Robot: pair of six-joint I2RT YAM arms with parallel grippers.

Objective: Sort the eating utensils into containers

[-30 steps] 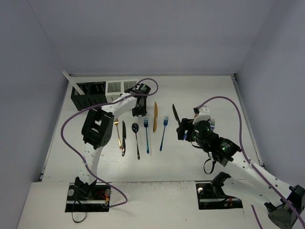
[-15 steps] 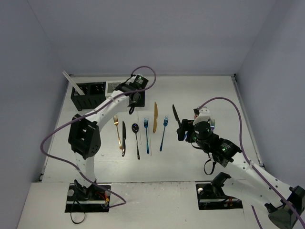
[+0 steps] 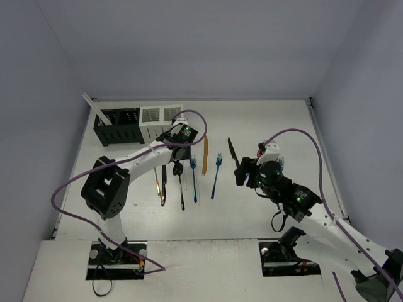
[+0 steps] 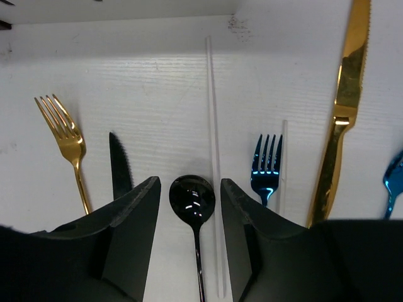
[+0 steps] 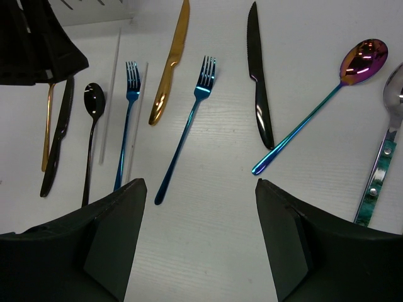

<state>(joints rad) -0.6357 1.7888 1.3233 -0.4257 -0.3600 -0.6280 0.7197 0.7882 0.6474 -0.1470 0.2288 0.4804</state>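
Observation:
The utensils lie in a row on the white table: gold fork [image 3: 155, 173], black knife [image 3: 164, 182], black spoon [image 3: 180, 182], blue fork [image 3: 193, 176], gold knife [image 3: 204, 151], second blue fork [image 3: 216, 173] and another black knife [image 3: 232, 151]. My left gripper [image 4: 189, 182] is open, its jaws above the black spoon's bowl [image 4: 192, 196]. A clear chopstick [image 4: 214, 157] lies just right of it. My right gripper [image 5: 200, 184] is open and empty above bare table. The black caddy [image 3: 118, 126] and white caddy [image 3: 160, 115] stand at the back left.
A pale chopstick [image 3: 94, 108] leans out of the black caddy. In the right wrist view a pink-purple spoon [image 5: 327, 94] and a silver spoon with a teal handle [image 5: 384, 157] lie at the right. Grey walls enclose the table.
My left gripper rose a little and moved a short way over the utensil row to the black spoon. The right arm has barely moved.

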